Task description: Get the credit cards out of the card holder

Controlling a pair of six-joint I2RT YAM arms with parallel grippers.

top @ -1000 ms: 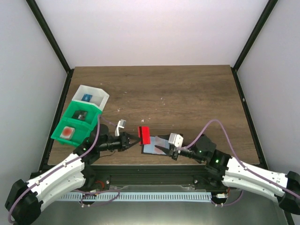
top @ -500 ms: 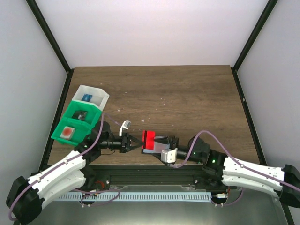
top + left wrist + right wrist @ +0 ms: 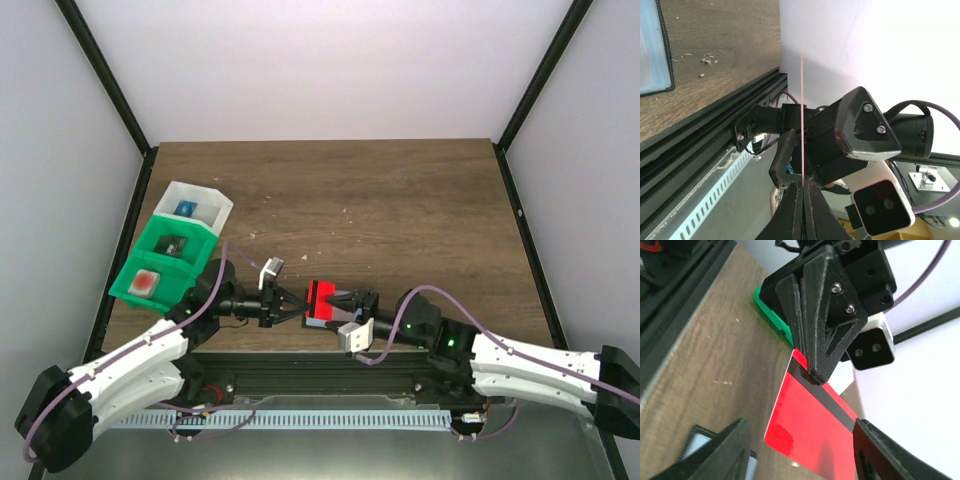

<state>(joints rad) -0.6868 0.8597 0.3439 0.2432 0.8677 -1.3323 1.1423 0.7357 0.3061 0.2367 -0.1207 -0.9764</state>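
A red credit card point(image 3: 320, 294) with a dark stripe hangs in the air near the table's front edge. My left gripper point(image 3: 298, 303) is shut on its edge; the card point(image 3: 802, 100) shows edge-on as a thin red line above the closed fingertips point(image 3: 796, 192). My right gripper point(image 3: 350, 301) faces it, open, one finger point(image 3: 725, 450) on each side of the card point(image 3: 810, 432) and neither touching it. The card holder point(image 3: 313, 321) lies open on the table below, mostly hidden; one grey-blue, black-rimmed panel point(image 3: 651, 50) shows, and a corner point(image 3: 694, 440) shows too.
A green bin point(image 3: 160, 262) and a white bin point(image 3: 195, 208) holding small items stand at the table's left edge, behind my left arm. The black rail point(image 3: 700, 130) of the table's front edge runs just under both grippers.
My right gripper has come down a little, swung left and opened wider, so its fingers now stand either side of the card. My left gripper has carried the card slightly right.
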